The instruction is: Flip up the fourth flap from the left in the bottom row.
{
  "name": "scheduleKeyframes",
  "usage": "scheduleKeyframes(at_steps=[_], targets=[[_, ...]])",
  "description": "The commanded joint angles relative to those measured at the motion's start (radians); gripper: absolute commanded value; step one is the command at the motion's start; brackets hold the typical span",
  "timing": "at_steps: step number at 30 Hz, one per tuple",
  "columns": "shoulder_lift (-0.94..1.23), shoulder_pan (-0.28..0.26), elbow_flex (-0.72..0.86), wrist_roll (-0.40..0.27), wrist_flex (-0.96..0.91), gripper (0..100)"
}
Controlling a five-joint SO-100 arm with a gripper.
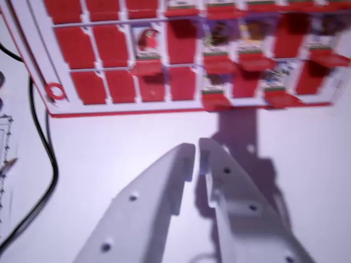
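Observation:
A red flap board (126,109) lies across the top of the wrist view, blurred. Its bottom row shows several flaps. The fourth flap from the left (182,84) lies flat and red, like the three to its left. The one just to its right (216,90) stands up with a picture card showing, and another raised flap (279,90) stands further right. My white gripper (196,149) hovers over the white table below the board, its tips pointing toward the fourth and fifth flaps. The fingers sit almost together with nothing between them.
A black cable (50,159) runs down the wrist view's left side beside the board. A sheet of paper (6,164) lies at the far left edge. A red ring (55,91) sits on the board's lower left corner. White tabletop (109,137) lies between board and gripper.

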Motion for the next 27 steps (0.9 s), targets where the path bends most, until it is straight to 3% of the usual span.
scheduleKeyframes(at_steps=[1,12,18,25,27], targets=[[0.167,0.021,-0.133,-0.046,0.133,0],[0.267,0.023,-0.357,-0.061,0.402,0],[0.215,0.032,-0.511,-0.124,0.621,0],[0.224,0.083,-0.537,-0.33,0.632,0],[0.224,0.098,-0.535,-0.337,0.63,0]])
